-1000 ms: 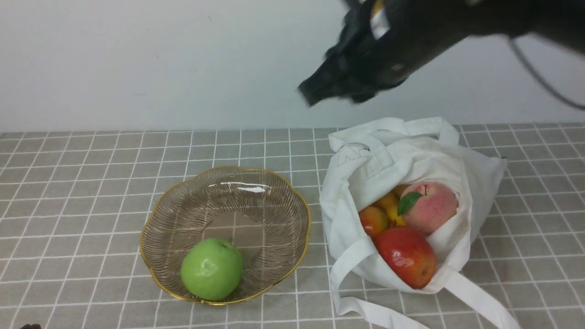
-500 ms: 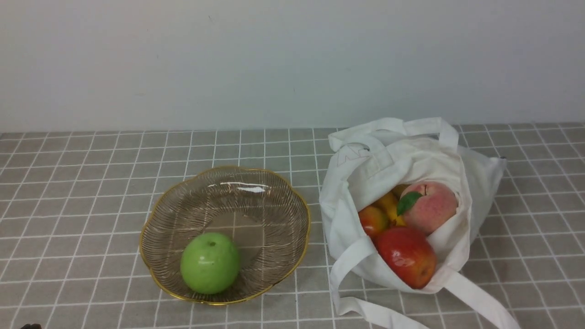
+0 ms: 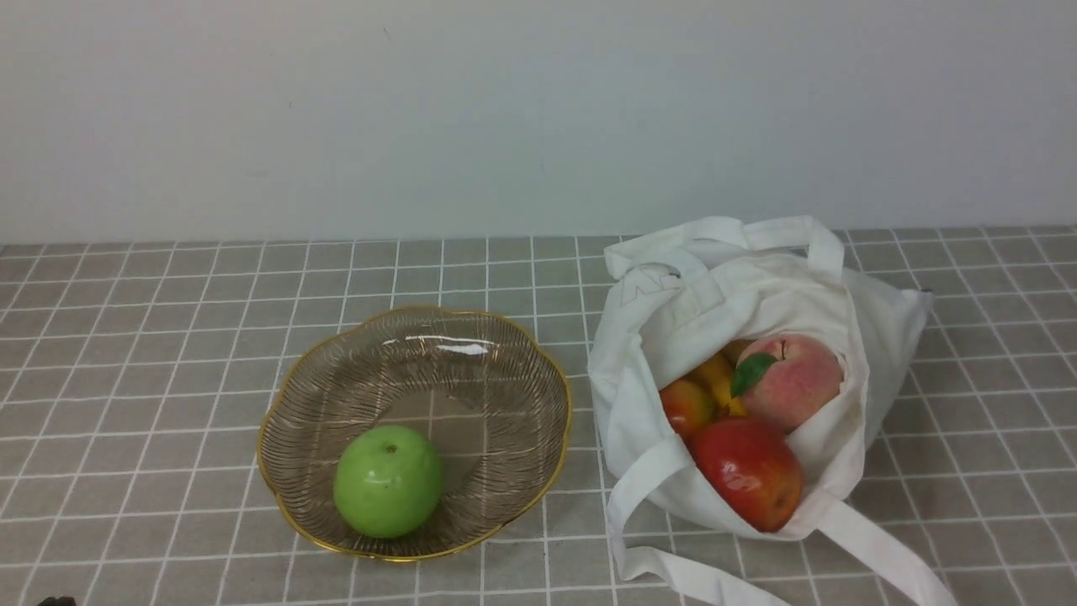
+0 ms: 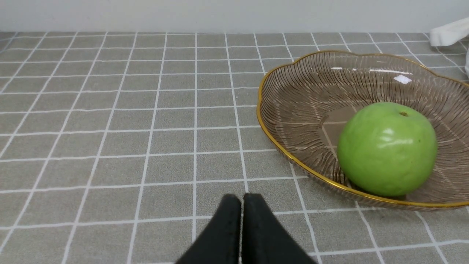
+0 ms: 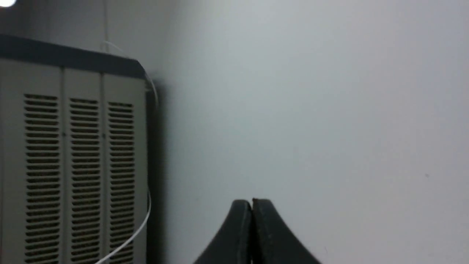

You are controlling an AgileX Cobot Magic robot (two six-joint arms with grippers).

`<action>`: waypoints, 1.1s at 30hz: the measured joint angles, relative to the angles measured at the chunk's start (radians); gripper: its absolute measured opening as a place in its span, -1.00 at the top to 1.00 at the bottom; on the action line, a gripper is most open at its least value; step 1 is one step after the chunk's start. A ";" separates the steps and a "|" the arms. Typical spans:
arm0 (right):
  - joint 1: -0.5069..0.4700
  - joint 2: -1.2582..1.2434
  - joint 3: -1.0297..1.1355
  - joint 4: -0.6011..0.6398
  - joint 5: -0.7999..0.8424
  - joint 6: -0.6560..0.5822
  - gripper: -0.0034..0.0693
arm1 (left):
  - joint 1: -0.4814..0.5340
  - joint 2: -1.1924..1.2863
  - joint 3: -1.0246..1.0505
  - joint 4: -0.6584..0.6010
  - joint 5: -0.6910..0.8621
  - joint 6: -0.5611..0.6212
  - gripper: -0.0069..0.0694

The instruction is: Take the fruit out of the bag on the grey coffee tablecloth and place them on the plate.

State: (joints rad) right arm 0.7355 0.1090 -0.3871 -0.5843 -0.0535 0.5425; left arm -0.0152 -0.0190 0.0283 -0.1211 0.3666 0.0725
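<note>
A green apple (image 3: pixel 388 481) rests in the gold-rimmed glass plate (image 3: pixel 471 337) on the grey coffee tablecloth (image 3: pixel 168 337). The same green apple (image 4: pixel 387 148) and plate (image 4: pixel 293 91) show in the left wrist view. To the right lies the white bag (image 3: pixel 715 286), its mouth open, holding a red apple (image 3: pixel 748 473), a pink peach (image 3: pixel 795 381) and smaller orange-yellow fruit (image 3: pixel 702 396). My left gripper (image 4: pixel 241 198) is shut and empty, low over the cloth beside the plate. My right gripper (image 5: pixel 251 202) is shut, empty, and faces the wall, out of the front view.
A white wall (image 3: pixel 538 118) rises behind the cloth. The bag's strap handles (image 3: pixel 875 555) trail toward the front right. A louvred cabinet (image 5: pixel 73 165) with a white cable stands in the right wrist view.
My right arm rose up and out of the front view, and its gripper closed. The green apple settled slightly in the plate.
</note>
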 joint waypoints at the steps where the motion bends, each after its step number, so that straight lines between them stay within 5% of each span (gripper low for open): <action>1: 0.000 -0.031 0.026 -0.021 -0.028 0.000 0.94 | 0.000 0.000 0.000 0.000 0.000 0.000 0.84; 10: 0.000 -0.124 0.106 -0.081 -0.075 0.090 0.94 | 0.000 0.000 0.000 0.000 0.000 0.000 0.84; 14: 0.000 -0.125 0.106 -0.013 -0.012 0.106 0.94 | 0.000 0.000 0.000 0.000 0.000 0.000 0.84; 18: 0.000 -0.125 0.106 0.335 0.168 -0.132 0.94 | 0.000 0.000 0.000 0.000 0.000 0.000 0.84; 20: 0.000 -0.125 0.106 0.538 0.244 -0.358 0.94 | 0.000 0.000 0.000 0.000 0.000 0.000 0.84; 25: 0.000 -0.125 0.106 0.784 0.292 -0.675 0.94 | 0.000 0.000 0.000 0.000 0.000 0.000 0.84; 33: -0.037 -0.125 0.115 0.822 0.332 -0.781 0.94 | 0.000 0.000 0.000 0.000 0.000 0.000 0.84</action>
State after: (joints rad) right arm 0.6989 -0.0159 -0.2722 0.2376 0.2781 -0.2386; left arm -0.0152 -0.0190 0.0283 -0.1211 0.3666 0.0725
